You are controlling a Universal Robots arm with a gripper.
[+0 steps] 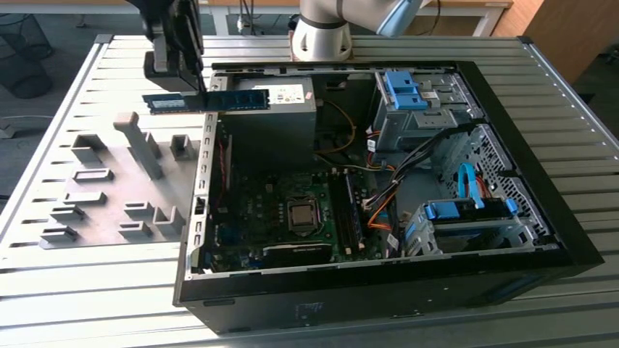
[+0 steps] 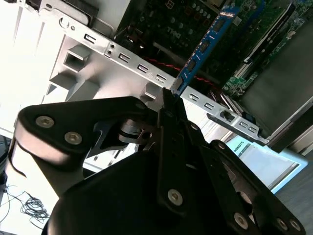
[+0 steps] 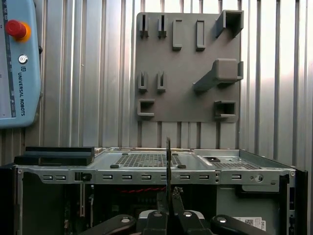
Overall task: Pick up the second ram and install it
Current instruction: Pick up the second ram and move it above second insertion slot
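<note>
- Closest to my lens in the second wrist view is the gripper point(image 2: 168, 95), its black links spread across the foreground. The fingers are clamped flat on the second ram point(image 2: 205, 44), which runs out from the tips over the rim of the open computer case point(image 2: 122, 56).
- Beneath the stick in that view lies the motherboard point(image 2: 161, 24), so the module hangs in the air and is not seated in anything.
- From the first wrist view I get the second ram point(image 3: 168, 161) edge-on: a thin dark line standing upright from between the fingertips, crossing the case's metal rail. Beyond it are the grey fixture plate point(image 3: 188, 105) on the slatted table point(image 3: 98, 73) and a teach pendant point(image 3: 14, 63) off to one side.
- On the exterior view the gripper point(image 1: 206, 93) grips the stick near its middle. It is held level above the case wall by the power supply point(image 1: 275, 127), with one end out over the table and the other over the supply. The memory slots point(image 1: 346, 214) are well apart from it, further down the board.
- I judge the module light, stiff and thin, and fragile at its chips and contact edge. A squeeze on the flat faces near mid-length, as here, keeps it balanced, and I'd keep the contact edge free of the fingers.
</note>
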